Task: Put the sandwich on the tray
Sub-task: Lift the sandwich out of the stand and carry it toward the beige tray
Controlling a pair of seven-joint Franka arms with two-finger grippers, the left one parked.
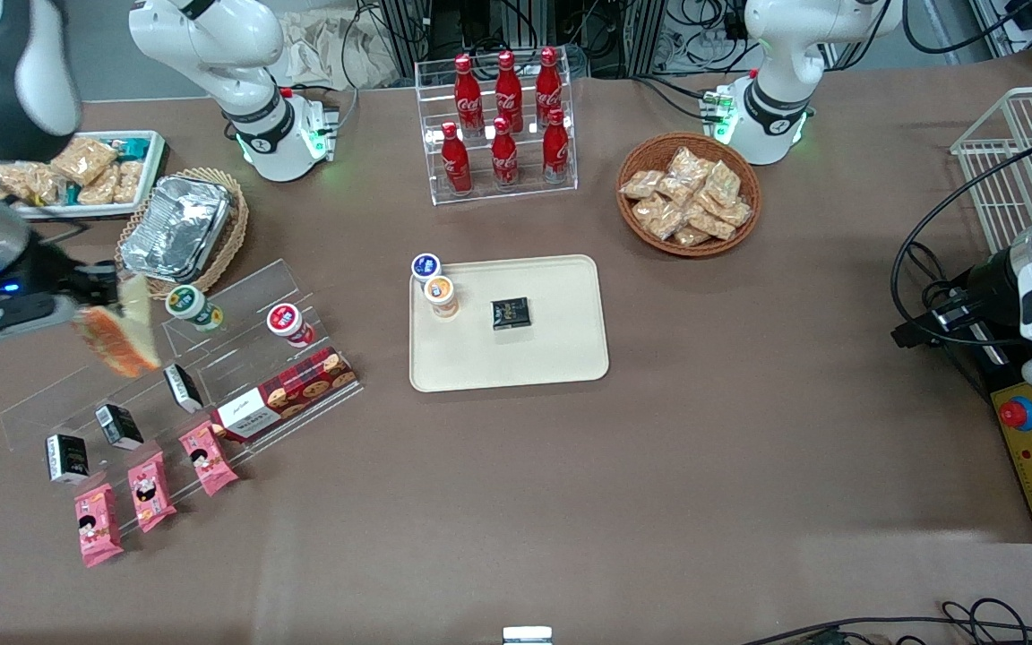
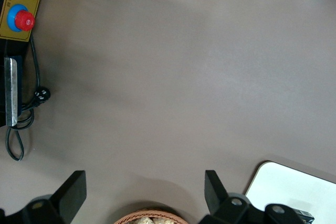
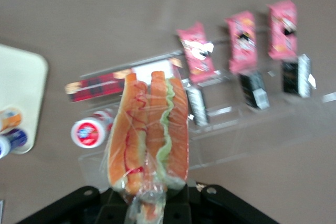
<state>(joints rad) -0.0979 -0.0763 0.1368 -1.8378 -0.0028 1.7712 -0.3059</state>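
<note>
The sandwich (image 1: 122, 336), a plastic-wrapped wedge with orange filling, hangs in the air above the clear acrylic display stand (image 1: 167, 376) at the working arm's end of the table. My gripper (image 1: 99, 288) is shut on its wrapped end. In the right wrist view the sandwich (image 3: 149, 132) fills the middle, its orange and green layers facing the camera, with the gripper (image 3: 149, 203) clamped on its narrow end. The cream tray (image 1: 561, 358) lies at the table's middle and carries two small cups (image 1: 438, 294) and a black packet (image 1: 510, 313). A corner of the tray (image 3: 21, 82) shows in the right wrist view.
Under the sandwich the stand holds two cups (image 1: 290, 322), a red biscuit box (image 1: 288, 392), black packets and pink packets (image 1: 147, 488). A foil container in a basket (image 1: 180, 228) and a white bin of snacks (image 1: 77, 170) lie farther from the camera. A cola rack (image 1: 503, 125) and a snack basket (image 1: 689, 193) stand farther from the camera than the tray.
</note>
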